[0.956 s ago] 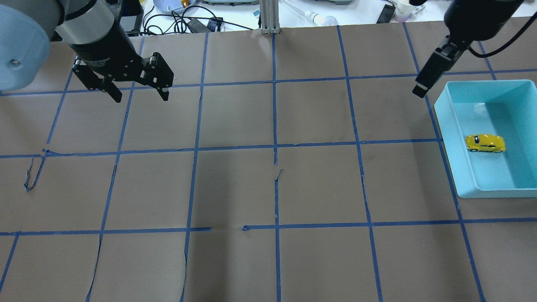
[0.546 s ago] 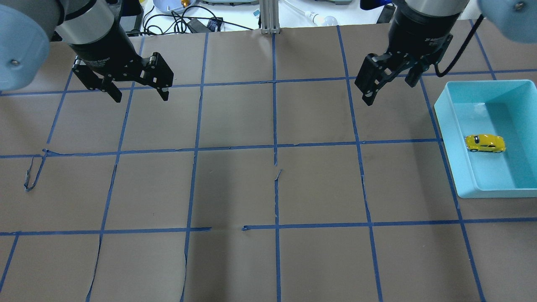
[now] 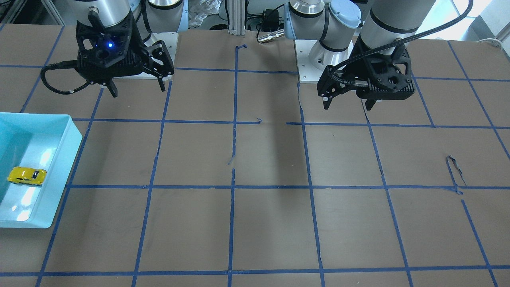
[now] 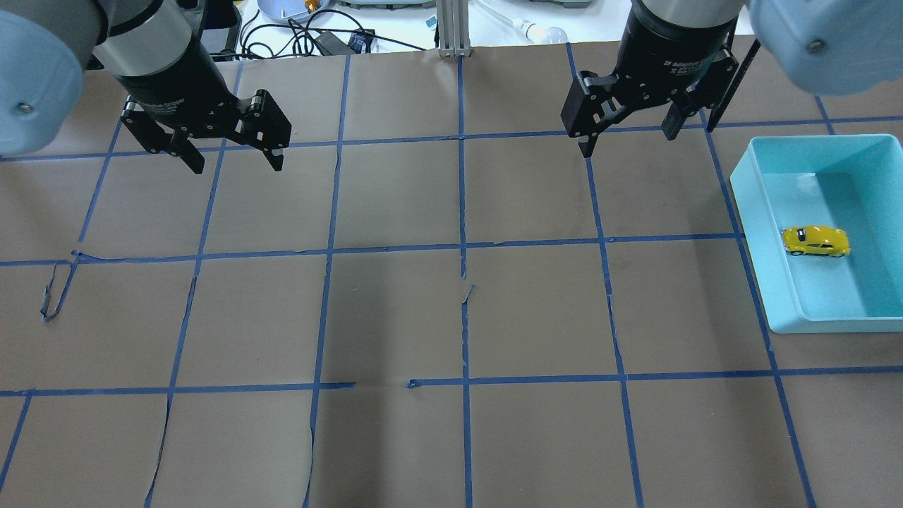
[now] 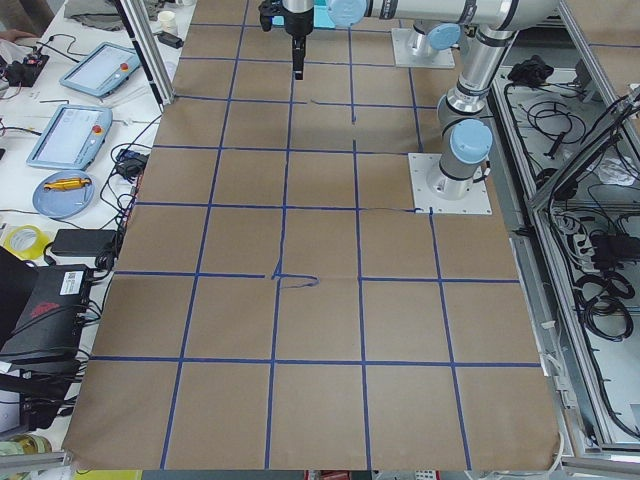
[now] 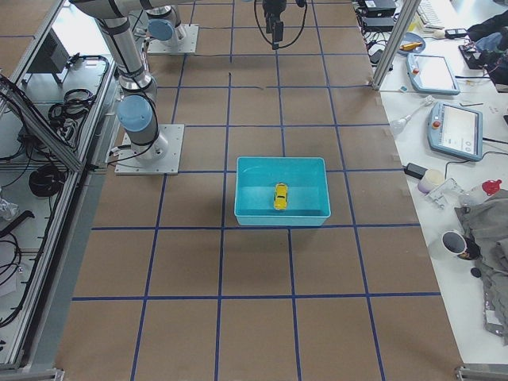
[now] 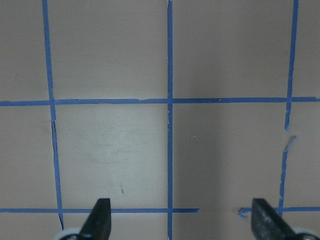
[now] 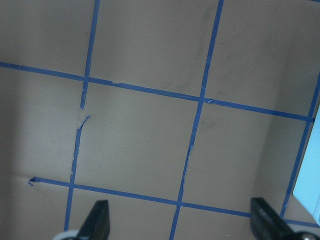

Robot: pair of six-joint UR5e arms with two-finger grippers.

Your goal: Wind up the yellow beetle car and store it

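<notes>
A: Sitting in the bin, is it, the car [image 4: 816, 241]?
B: Yes. It rests upright on its wheels, about the middle of the teal bin's [image 4: 756, 247] floor. The bin stands in the right part of the bench [image 4: 395, 310].
A: And the left jaws?
B: Spread wide, gripping nothing, hanging above the bench's left part and pointing down.
A: The right jaws?
B: Also wide open and empty. They hang over bare brown paper [image 4: 529, 310] beside the bin, not over it. The right wrist view catches only the bin's edge.
A: Anything else?
B: Blue tape [image 4: 462, 176] marks a grid on the paper, torn in spots.
</notes>
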